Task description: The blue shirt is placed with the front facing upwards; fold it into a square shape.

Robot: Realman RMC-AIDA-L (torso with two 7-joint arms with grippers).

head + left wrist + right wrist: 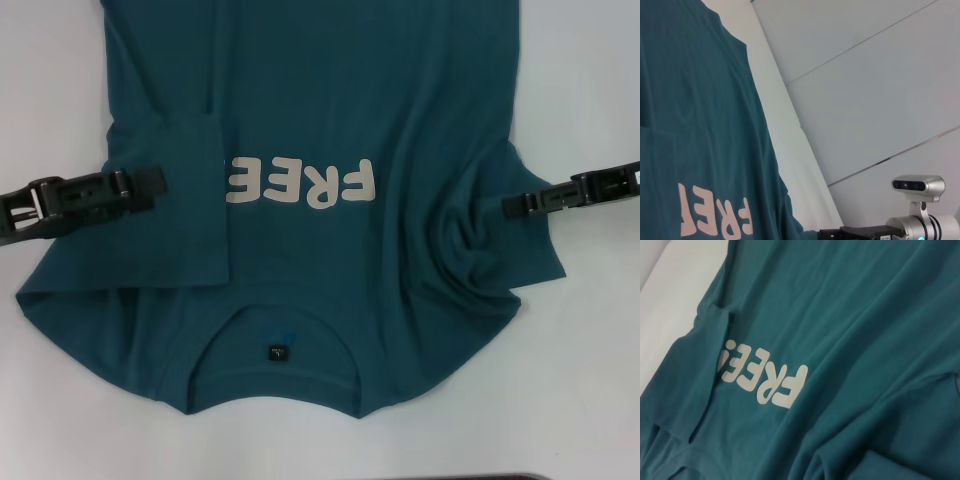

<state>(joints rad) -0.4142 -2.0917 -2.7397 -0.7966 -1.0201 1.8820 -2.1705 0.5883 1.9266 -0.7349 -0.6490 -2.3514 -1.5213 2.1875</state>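
**Sleeves Going In, One Side Bunched**

White tabletop [60, 420] carries a single large teal-blue cotton T-shirt [400, 100], lying front up with its round neckline nearest the robot and the cream "FREE!" lettering [300, 182] partly covered. On the robot's left side, a sleeve panel [170, 200] lies folded inward over the chest, hiding the end of the print. The left gripper [155, 182] hovers at that folded panel's edge, not pinching cloth; whether its jaws are parted or closed cannot be told. The right gripper [512, 204] sits at the opposite edge, where the fabric is gathered into a heavy bunch of creases [480, 240]; its jaw state cannot be told either.

The main risk appears to be that bunch: if the right side is drawn inward while wrinkled, the fold would likely come out lumpy and crooked, spoiling the square. Any drag on the soft cotton could also pull the already-folded left panel askew.

Count: one shirt, one small black neck tag [272, 352], two grippers.
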